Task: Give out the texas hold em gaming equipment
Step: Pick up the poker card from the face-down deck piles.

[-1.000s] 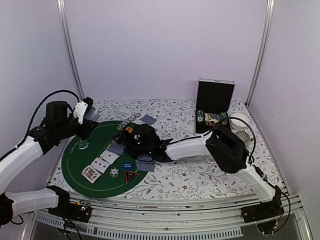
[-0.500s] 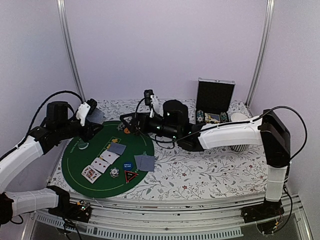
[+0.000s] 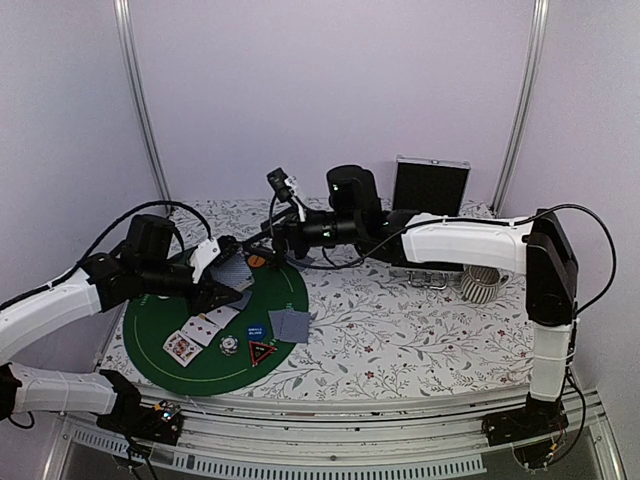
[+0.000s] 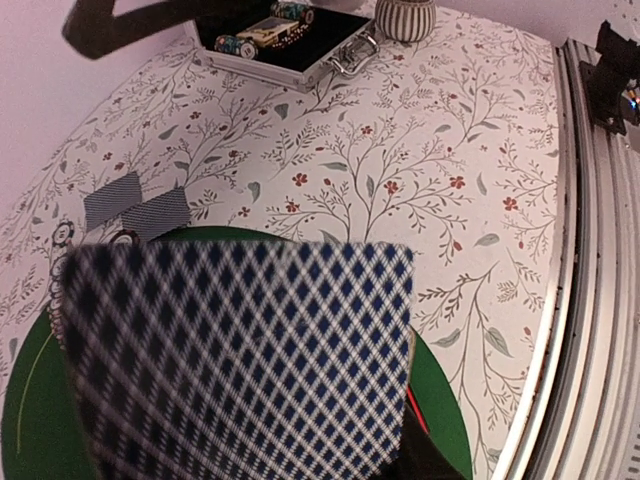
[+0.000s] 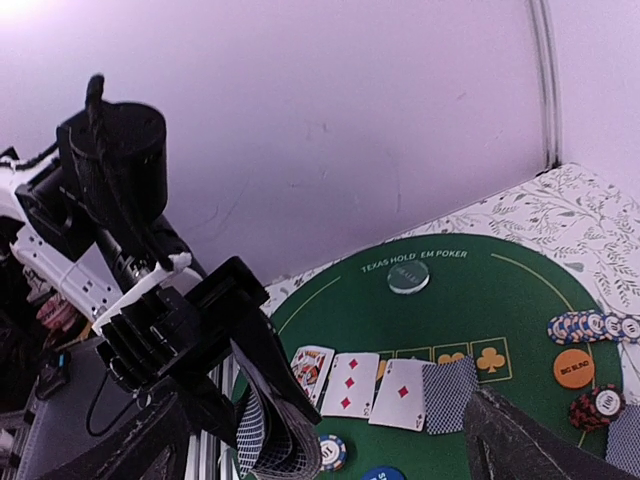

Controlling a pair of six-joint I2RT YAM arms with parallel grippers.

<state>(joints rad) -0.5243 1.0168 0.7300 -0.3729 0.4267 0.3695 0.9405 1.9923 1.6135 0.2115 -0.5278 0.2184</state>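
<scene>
**A:** On the left of the bench, above the round green felt mat (image 3: pixel 160 335): found the left tool (image 3: pixel 215 272), pinched partway shut around a stack of grey-blue diamond-backed playing cards (image 4: pixel 240 360). Held clear of the felt, backs toward the wrist camera.

**B:** Likely to spill from there?

**A:** Quite possibly. Gripped near one edge only, as far as can be judged, so liable to fan out or shed several at once instead of dealing one. Could also land across the row of face-up white cards (image 3: pixel 205 325) just below.

**B:** And moving right?

**A:** Near the mat's front edge: a small edge-striped round poker chip (image 3: pixel 229 345), a blue disc (image 3: pixel 255 330), a dark red-edged triangular marker (image 3: pixel 262 352). Just beside those, at the felt's right edge, two face-down cards (image 3: pixel 290 325). At the far edge, an orange disc (image 3: pixel 257 260) and a row of blue-and-white chips (image 5: pixel 590 325).

**B:** Anything in the way?

**A:** Mainly the right tool (image 3: pixel 265 238): spread wide, gripping nothing, hanging just beyond the left one above the mat's far side. Risks a knock between the two on any swing across. Further right, well apart: the silver-and-black hinged case (image 3: pixel 430 185), lid up, then a white ribbed cup (image 3: pixel 482 285). No hindrance to dealing from either.
</scene>
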